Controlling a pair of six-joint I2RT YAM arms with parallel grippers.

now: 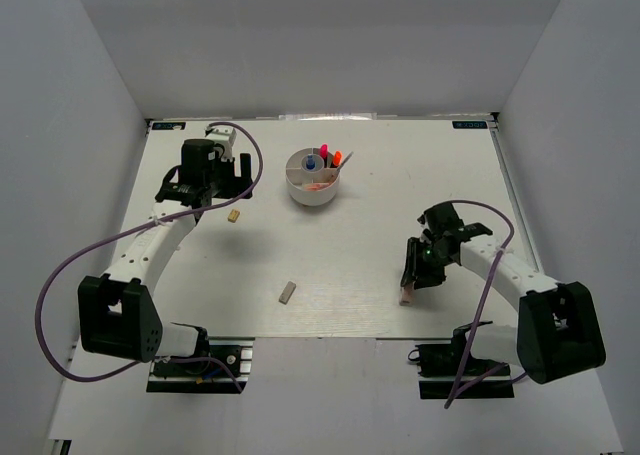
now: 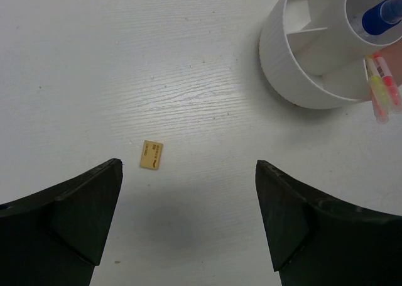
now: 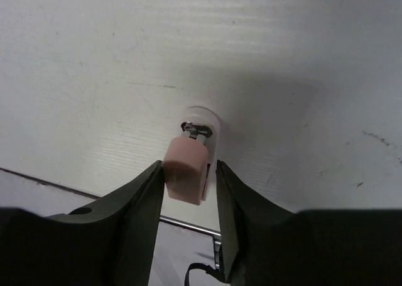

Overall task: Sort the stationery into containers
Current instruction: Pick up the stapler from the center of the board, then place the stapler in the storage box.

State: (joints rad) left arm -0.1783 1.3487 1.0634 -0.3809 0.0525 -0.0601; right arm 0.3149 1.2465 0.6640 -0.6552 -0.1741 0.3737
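White tabletop (image 1: 360, 275) fills a grey-walled booth. At about 10 o'clock from the table's middle, the left gripper (image 1: 203, 197) hangs over the surface, its claw spread wide and holding nothing. In the left wrist view the left gripper's (image 2: 188, 173) two dark fingers stand well apart, and a small beige eraser (image 2: 151, 154) lies flat on the table between them, toward 10 o'clock, touching neither. The same beige eraser (image 1: 233, 216) sits just beside the claw in the top view.

A grey eraser (image 1: 287, 293) lies alone at 7 o'clock, near the front edge. At 12 o'clock stands the round white tub (image 1: 310, 197), with a blue-capped bottle (image 1: 311, 162) in its centre well and orange- and pink-capped highlighters (image 1: 337, 159) leaning out at 2 o'clock.

At 4 o'clock, the right gripper (image 1: 410, 289) points down near the front edge. Its claw is about half closed, the fingers (image 3: 147, 192) closing on a small pink-and-white stapler (image 3: 185, 173) from both sides.
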